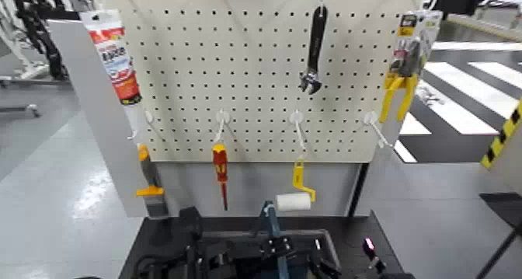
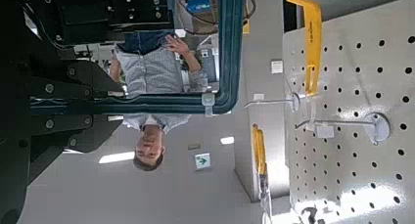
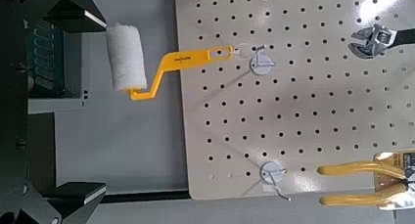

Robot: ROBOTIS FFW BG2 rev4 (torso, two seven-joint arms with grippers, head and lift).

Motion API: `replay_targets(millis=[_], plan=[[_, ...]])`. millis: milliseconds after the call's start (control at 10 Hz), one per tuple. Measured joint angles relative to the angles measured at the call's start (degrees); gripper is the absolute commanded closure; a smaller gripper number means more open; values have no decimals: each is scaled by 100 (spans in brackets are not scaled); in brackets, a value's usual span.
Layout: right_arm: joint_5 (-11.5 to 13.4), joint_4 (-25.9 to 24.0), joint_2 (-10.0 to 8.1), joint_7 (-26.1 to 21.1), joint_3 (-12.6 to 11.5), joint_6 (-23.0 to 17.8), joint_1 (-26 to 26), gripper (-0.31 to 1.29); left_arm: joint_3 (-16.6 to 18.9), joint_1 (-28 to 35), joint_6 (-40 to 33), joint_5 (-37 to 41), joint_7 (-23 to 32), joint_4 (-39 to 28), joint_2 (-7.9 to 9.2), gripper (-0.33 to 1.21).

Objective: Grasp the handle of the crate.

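The teal-blue handle (image 1: 270,220) stands upright over the dark blue-grey crate (image 1: 299,260) at the bottom middle of the head view. In the left wrist view the handle's bar (image 2: 232,48) bends at a corner and runs between my left gripper's dark fingers (image 2: 69,82), which close on it from both sides. My left gripper (image 1: 203,249) is low, over the crate. My right gripper (image 3: 93,105) is open and empty, its fingers far apart, beside the crate's slatted side (image 3: 44,58). It shows at the crate's right in the head view (image 1: 371,259).
A pegboard (image 1: 256,72) stands behind the table with a red-and-yellow screwdriver (image 1: 221,169), a yellow-handled white paint roller (image 1: 294,198), a black wrench (image 1: 313,53), yellow pliers (image 1: 402,84) and a sealant tube (image 1: 115,57). A person (image 2: 157,72) stands beyond the crate.
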Motion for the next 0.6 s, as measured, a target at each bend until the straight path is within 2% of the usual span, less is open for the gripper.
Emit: replay_targets(millis=[400,600], plan=[[7,2,-6,1,13,29,-15,15,8,0,-23,1,-29,45,5,119],[124,4,-8,10,12,17,-25,15,6,-2,-37,1,-44,66,5,119]])
